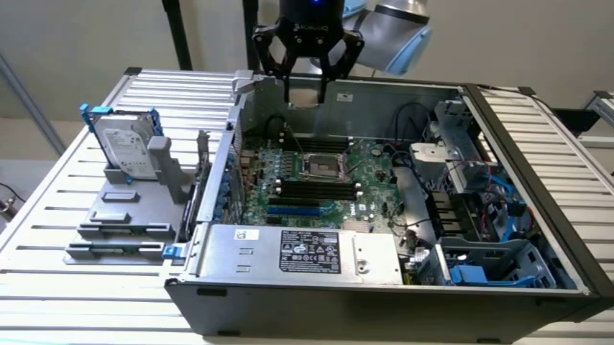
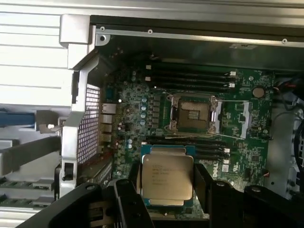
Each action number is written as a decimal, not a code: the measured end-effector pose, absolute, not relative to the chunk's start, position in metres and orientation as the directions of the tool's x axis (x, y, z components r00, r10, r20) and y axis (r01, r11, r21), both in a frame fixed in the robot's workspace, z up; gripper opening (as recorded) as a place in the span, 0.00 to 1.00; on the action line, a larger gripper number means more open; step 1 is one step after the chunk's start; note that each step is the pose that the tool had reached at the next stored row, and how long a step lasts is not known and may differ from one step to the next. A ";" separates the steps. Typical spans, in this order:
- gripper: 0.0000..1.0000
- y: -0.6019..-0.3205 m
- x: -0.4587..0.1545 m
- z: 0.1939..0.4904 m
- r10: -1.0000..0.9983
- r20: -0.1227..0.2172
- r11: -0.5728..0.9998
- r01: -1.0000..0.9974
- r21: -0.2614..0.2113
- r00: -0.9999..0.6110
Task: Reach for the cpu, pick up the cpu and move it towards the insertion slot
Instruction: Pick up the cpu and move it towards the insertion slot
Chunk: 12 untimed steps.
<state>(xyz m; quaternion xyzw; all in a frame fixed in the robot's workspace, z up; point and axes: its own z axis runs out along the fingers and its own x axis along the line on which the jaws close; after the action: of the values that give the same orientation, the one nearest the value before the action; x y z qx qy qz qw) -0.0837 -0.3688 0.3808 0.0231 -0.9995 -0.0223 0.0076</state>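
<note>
Slatted metal tabletop carries an open computer case, with a pale wall behind. We note a hard drive upright in a grey fixture at the left of the exterior frame.

We see the gripper hanging over the case's back edge, top centre of the exterior frame, above the green motherboard. In the wrist view the cpu sits between the two black fingers, which pinch it by its side edges; its silver lid with printed text faces the camera. It is lifted clear of the board.

The insertion slot lies at the centre of the wrist frame, metal frame around a dark centre, its thin wire lever standing out from its sides. In the exterior view it sits mid-board, lower in the frame than the gripper. The chip is near the socket but not over it.

Risks, as we judge them:
- the edge grip is narrow, so a jolt could tilt or drop the chip onto the board;
- the memory slots and socket lever stand close by, and a low pass could snag them;
- a rotated chip would meet the socket misaligned and could harm the contacts.
</note>
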 end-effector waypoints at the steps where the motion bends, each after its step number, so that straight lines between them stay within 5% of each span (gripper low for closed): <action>1: 0.55 -0.366 -0.080 0.380 -0.046 0.014 0.998 -0.046 0.045 -0.999; 12: 0.55 -0.336 -0.047 0.364 -0.047 0.014 0.998 -0.046 0.045 -0.999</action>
<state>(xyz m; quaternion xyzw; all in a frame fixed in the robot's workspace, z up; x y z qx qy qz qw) -0.0468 -0.3358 0.3636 0.0231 -0.9995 -0.0223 0.0076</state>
